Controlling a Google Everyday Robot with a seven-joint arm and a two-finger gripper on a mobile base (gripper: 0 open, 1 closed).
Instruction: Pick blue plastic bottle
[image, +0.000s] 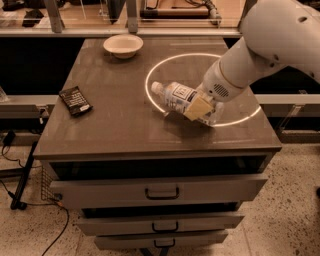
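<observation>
Blue plastic bottle (172, 96), clear pale-blue w/ a white cap & a white-and-dark-blue label, lies on its side on the grey-brown table (115, 125). It's inside the thin glowing ring of light (190, 54) on the right half of the top. Long axis runs diag.: cap end points up-left, roughly toward the small white bowl (123, 45) at the far edge. Base end points down-right toward the near right corner.

My pincer (199, 108) sits right on the bottle, over the base half just past the label, low to the table. My white arm (270, 45) comes in from the upper right, i.e. across the bottle's length, not along it. That's the relation that counts: a crosswise approach is what a grip round the body needs. The pincer is closing on the bottle or already pinching it, though its tan part covers the body & hides the contact.

Bottle looks to be resting on the table, not lifted. My read: at the grasp, lift not yet done. Grip spot is off-centre toward the base, so the cap end may droop on the way up. Smooth round plastic could also roll or slip. Flat dark rectangular packet (75, 101) lies well apart on the left; the bowl is well apart too. Neither is in the way.
</observation>
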